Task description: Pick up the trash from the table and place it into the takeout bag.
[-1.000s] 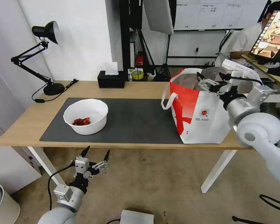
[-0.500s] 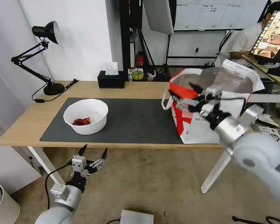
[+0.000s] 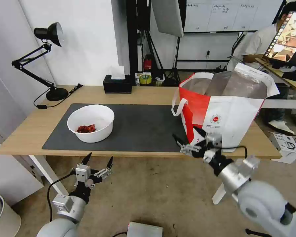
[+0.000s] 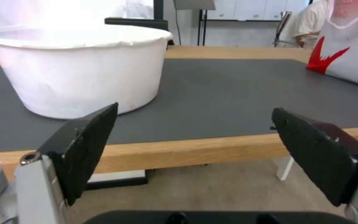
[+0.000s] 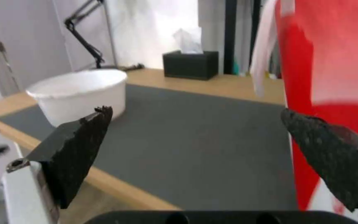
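White bowl (image 3: 90,122) with red scraps sits on the mat, left side of the table (image 3: 148,93); takeout bag (image 3: 220,112) stands open at right, ready to receive; right gripper (image 3: 187,141) empty, fingers apart, at the near edge beside the bag; left gripper (image 3: 98,161) spread wide, low, below the near edge in front of the bowl.

A lab or studio: softbox stand (image 3: 167,16), wall whiteboard (image 3: 220,14), monitor (image 3: 287,36), desk lamp (image 3: 46,42).
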Controlling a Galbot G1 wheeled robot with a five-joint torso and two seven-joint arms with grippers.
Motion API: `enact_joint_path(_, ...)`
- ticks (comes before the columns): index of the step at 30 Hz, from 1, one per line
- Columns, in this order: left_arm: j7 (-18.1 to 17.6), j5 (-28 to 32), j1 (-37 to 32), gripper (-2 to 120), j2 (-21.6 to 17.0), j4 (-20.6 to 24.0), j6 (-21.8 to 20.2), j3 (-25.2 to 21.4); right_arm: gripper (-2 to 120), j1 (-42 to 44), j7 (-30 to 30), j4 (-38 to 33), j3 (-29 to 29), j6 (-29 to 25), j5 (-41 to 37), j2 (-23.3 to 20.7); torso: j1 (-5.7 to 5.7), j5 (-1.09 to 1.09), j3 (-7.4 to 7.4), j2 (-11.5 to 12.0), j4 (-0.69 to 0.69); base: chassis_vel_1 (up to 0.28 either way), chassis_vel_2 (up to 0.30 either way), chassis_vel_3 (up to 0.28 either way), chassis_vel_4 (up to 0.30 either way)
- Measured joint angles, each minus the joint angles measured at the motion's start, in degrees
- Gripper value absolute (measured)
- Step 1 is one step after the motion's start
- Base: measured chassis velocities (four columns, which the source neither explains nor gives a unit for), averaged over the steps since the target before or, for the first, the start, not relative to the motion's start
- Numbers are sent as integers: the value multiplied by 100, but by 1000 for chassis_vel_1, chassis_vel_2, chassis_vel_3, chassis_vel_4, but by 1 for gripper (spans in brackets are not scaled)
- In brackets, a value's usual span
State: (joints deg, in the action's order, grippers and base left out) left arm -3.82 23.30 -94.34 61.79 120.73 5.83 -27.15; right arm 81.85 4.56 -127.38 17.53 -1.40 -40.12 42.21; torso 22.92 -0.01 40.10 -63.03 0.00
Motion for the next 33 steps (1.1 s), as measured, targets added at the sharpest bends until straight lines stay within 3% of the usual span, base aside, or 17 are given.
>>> enact_joint_path(10,10,17,17,100,-21,-4,11,0,100,646,184,326,-61,-416,763,431,0,1,0,0,0,0,0,0,0)
enact_joint_path(30,9,125,64,100,-68,-70,14,-38,100,671,292,488,-148,-459,862,579,0,0,0,0,1,0,0,0,0)
enact_joint_path(33,-161,330,184,100,-198,-16,-85,-133,100,668,293,488,-148,-457,858,577,0,0,0,0,1,0,0,0,0)
